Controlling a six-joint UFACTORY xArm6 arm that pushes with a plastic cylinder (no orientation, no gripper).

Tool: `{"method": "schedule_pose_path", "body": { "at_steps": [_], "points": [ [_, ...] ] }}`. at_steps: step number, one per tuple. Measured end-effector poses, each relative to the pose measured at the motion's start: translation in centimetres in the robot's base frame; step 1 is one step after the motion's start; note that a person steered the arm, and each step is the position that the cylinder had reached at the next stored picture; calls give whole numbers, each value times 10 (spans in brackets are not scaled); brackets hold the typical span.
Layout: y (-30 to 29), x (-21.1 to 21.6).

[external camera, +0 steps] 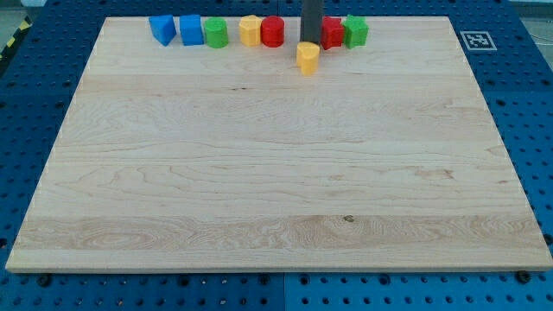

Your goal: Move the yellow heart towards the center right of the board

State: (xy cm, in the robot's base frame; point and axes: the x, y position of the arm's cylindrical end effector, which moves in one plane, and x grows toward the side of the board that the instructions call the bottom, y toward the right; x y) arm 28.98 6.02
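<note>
A yellow block (pixel 308 58), which looks like the heart, sits near the view's top, a little right of the middle and just below the row of blocks. My tip (pixel 309 41) stands right above it in the view, touching or almost touching its top edge. The rod comes down from the view's top edge and hides part of the row behind it. A second yellow block (pixel 251 30) stands in the row to the left; its shape is unclear.
Along the board's top edge stand a row of blocks: two blue blocks (pixel 162 28) (pixel 191 29), a green one (pixel 216 33), a red one (pixel 273 31), then right of the rod a red one (pixel 333 33) and a green one (pixel 355 31). A marker tag (pixel 476 40) lies off the top right corner.
</note>
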Motion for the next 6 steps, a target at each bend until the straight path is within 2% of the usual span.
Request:
{"method": "schedule_pose_path", "body": {
  "at_steps": [1, 2, 3, 4, 6],
  "points": [
    [21, 23],
    [14, 3],
    [-25, -2],
    [-35, 24],
    [117, 84]
  ]
}}
